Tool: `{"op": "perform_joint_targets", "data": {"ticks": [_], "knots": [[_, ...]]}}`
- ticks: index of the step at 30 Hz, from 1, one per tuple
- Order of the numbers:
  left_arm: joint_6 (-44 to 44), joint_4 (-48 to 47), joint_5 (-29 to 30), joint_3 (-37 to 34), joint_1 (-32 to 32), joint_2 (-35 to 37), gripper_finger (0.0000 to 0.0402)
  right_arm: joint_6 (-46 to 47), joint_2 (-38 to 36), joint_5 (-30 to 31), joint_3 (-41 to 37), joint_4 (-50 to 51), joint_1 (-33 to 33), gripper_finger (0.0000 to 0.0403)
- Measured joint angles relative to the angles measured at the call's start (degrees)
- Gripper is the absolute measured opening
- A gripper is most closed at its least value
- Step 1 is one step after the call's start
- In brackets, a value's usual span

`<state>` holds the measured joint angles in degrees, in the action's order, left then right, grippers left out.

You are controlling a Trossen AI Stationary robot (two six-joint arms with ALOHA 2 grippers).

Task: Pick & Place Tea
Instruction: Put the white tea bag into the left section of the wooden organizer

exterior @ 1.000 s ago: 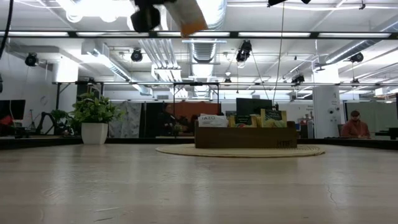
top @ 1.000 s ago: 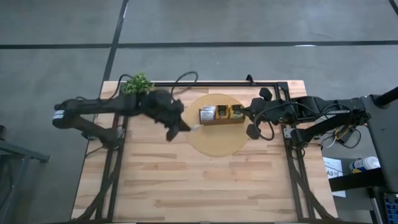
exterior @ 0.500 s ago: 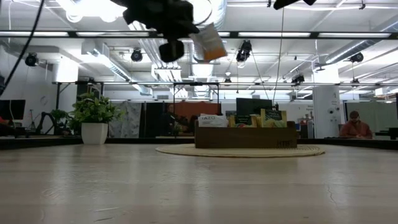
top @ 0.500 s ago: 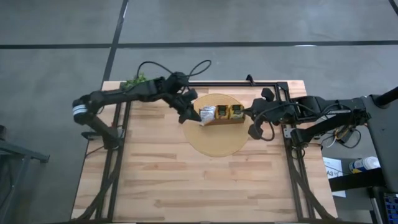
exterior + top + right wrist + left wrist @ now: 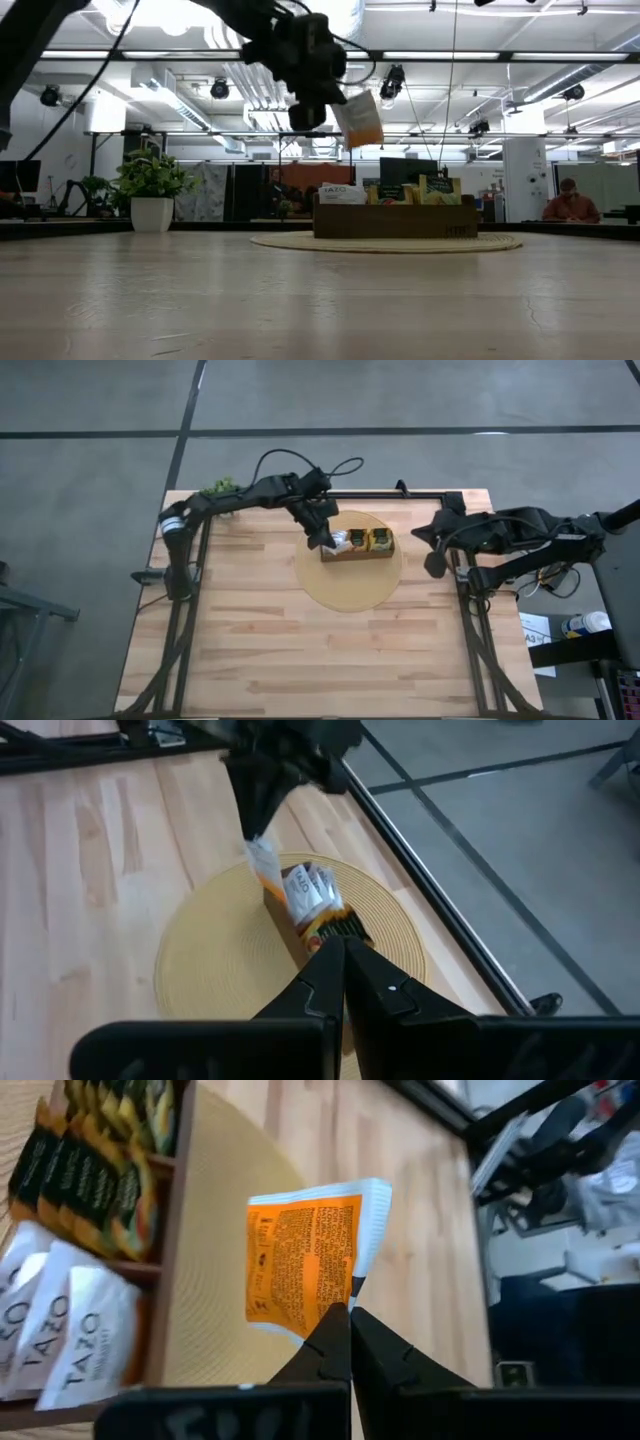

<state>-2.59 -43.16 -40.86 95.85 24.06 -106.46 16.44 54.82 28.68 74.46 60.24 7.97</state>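
Left claw [image 5: 338, 98] pinching orange tea sachet [image 5: 358, 118] by a corner, aloft at nine o'clock end of wooden box [image 5: 357, 546]. Lower squarely over white sachets [image 5: 60, 1330] there before letting go. Right claw [image 5: 433, 565] pressed together, idle at three o'clock.

Even overhead light fell on the pale wooden plank counter [image 5: 300, 640], casting only faint shadows. In the low view, the bright ceiling strip lights [image 5: 160, 12] at 11 o'clock glared white, and the near counter surface lay blurred, out of focus.
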Motion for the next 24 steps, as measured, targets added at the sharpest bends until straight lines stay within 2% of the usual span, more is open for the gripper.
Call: {"op": "perform_joint_targets", "data": {"ticks": [11, 24], "knots": [[4.51, -3.42, 2.05, 1.38, 2.32, -5.93, 0.0000, 0.22, -1.34, 1.51, 0.00, 1.01, 0.00, 0.0008], [8.75, -7.22, 3.82, 1.38, 5.33, -6.44, 0.0000, 0.12, -0.71, 1.51, 0.00, 2.17, 0.00, 0.0008]]}}
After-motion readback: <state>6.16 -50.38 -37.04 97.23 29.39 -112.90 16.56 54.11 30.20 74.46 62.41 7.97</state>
